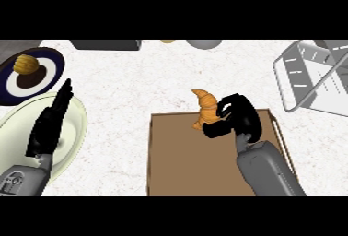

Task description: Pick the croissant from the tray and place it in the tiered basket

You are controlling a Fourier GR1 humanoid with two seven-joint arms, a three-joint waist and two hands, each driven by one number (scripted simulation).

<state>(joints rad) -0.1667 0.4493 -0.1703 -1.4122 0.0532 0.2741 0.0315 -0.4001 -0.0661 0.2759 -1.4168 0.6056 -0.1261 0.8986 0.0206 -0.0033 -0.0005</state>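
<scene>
A: Nearest are the two grey forearms. What sits beyond them?

B: The right forearm point(268, 168) lies over the brown tray point(190, 161), which is the landmark here. The left forearm point(20, 177) is well left of the tray, over a pale green plate point(75, 120).

A: And the hands?

B: The right hand point(238, 119) is over the tray's far right part, its fingers and thumb curled round the lower end of the croissant point(206, 105). The left hand point(49, 122) is above the pale plate, fingers straight, holding nothing.

A: Where exactly is the croissant?

B: At the tray's far edge, standing roughly on end in the right hand; its upper tip reaches past that edge over the white speckled counter point(136, 78). Whether its lower end touches the tray, I cannot tell.

A: Farther out?

B: Far left of the tray, a dark blue plate point(51, 69) with a white ring carries a small yellow-brown pastry point(26, 64). Far right of the tray stands the grey wire tiered basket point(309, 76), well apart from the croissant. Beyond the tray, at the counter's back edge, are a dark box point(105, 44) and a grey rounded object point(204, 43).
</scene>
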